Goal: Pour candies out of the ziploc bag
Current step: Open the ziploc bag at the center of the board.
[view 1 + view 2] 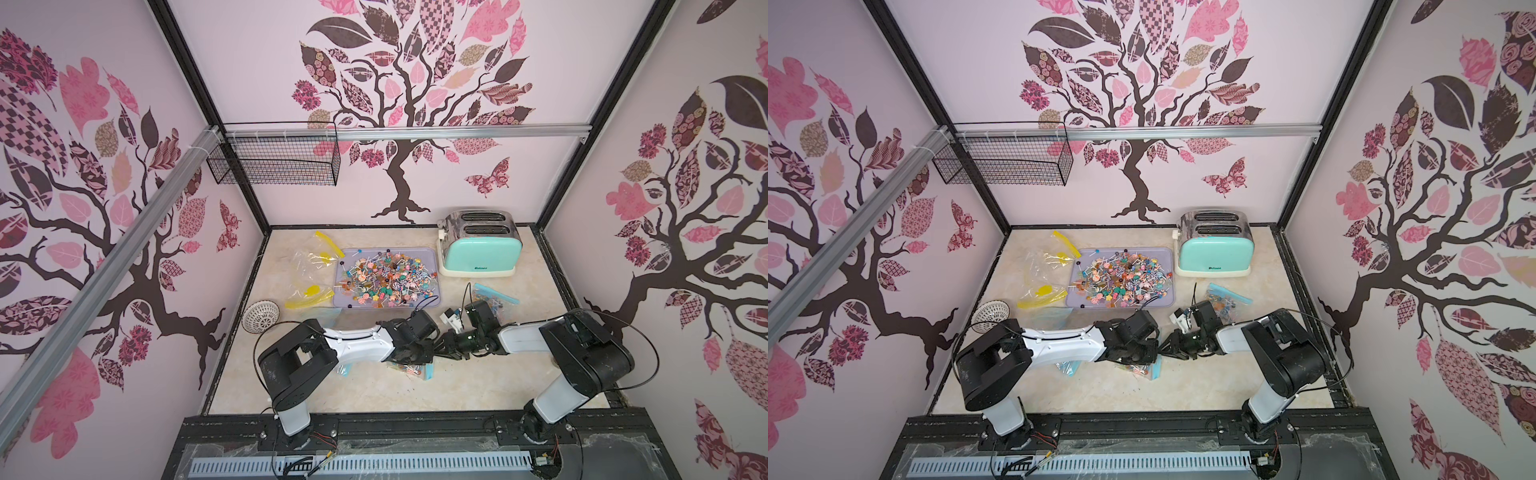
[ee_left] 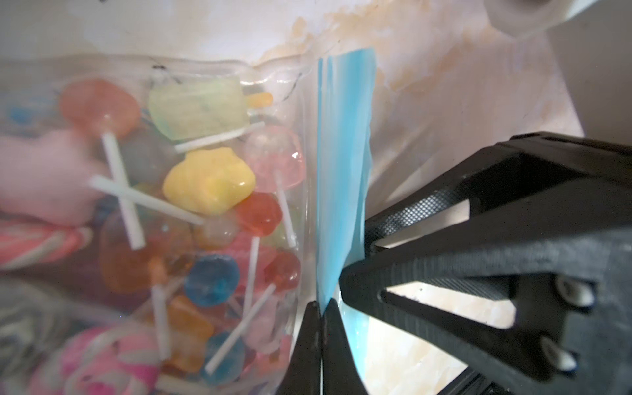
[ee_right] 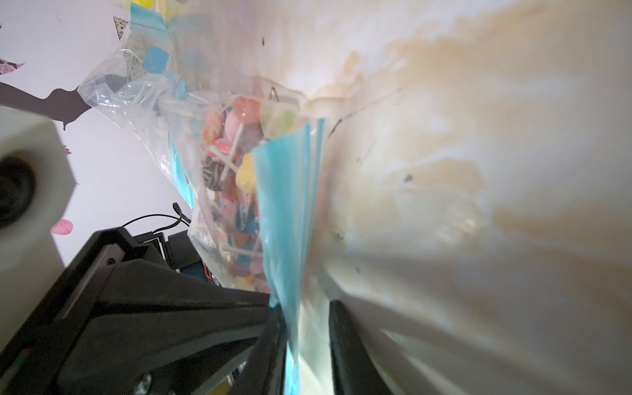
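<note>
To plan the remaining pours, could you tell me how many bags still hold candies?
2: the front bag, its blue zip clamped by the left gripper, and the right bag, near the toaster. Others may hide under the left arm.

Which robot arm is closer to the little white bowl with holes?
Left. The left arm bends right beside the white bowl, its dark elbow just next to it. The right arm stands well off on the other side.
</note>
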